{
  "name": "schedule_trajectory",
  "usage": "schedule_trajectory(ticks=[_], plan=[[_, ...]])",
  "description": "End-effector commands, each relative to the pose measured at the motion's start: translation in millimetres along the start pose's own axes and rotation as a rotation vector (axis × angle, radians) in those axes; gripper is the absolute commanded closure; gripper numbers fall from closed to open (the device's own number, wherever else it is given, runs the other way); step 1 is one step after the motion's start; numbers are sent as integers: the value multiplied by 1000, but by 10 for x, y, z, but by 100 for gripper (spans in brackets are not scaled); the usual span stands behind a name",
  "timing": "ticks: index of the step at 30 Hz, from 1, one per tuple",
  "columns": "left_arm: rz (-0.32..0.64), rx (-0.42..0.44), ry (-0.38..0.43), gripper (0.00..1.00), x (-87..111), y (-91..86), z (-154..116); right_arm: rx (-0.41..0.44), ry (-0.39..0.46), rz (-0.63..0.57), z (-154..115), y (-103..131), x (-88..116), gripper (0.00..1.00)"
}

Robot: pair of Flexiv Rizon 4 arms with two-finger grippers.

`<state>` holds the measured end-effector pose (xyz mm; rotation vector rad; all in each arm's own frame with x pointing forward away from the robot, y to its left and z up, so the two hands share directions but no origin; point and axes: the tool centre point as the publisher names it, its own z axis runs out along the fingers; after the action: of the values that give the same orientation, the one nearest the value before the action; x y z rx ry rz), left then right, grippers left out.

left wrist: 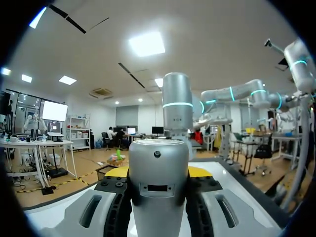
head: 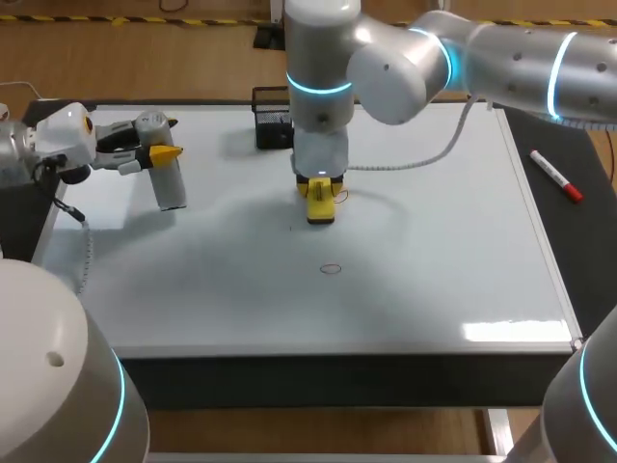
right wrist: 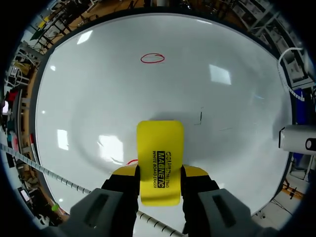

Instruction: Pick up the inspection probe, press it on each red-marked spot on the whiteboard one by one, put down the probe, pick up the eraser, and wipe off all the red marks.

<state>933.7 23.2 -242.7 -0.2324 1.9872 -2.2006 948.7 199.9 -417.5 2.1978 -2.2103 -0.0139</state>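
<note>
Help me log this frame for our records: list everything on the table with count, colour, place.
whiteboard: 1, white, covers most of the table
red marks: 2 visible, an oval mid-board, a trace beside the eraser
eraser: 1, yellow, at the board, in the right jaws
inspection probe: 1, silver, over the board's left side, in the left jaws
marker: 1, white, red cap, right of the board
basket: 1, black, board's far edge
left arm: 1, white, jaws shut on the probe
right arm: 1, white, jaws shut on the eraser
</note>
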Motion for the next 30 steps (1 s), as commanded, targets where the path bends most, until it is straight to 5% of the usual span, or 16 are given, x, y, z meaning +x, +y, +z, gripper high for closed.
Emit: schedule_trajectory(ticks=[1, 14, 30], plan=[[1, 0, 0, 100, 5, -11, -5, -3, 7, -3, 28, -29, 13, 100], [1, 0, 0, 100, 5, -11, -5, -2, 35, 12, 71, -46, 191, 100], [1, 0, 0, 100, 5, -11, -5, -8, 42, 99, 86, -96, 731, 100]])
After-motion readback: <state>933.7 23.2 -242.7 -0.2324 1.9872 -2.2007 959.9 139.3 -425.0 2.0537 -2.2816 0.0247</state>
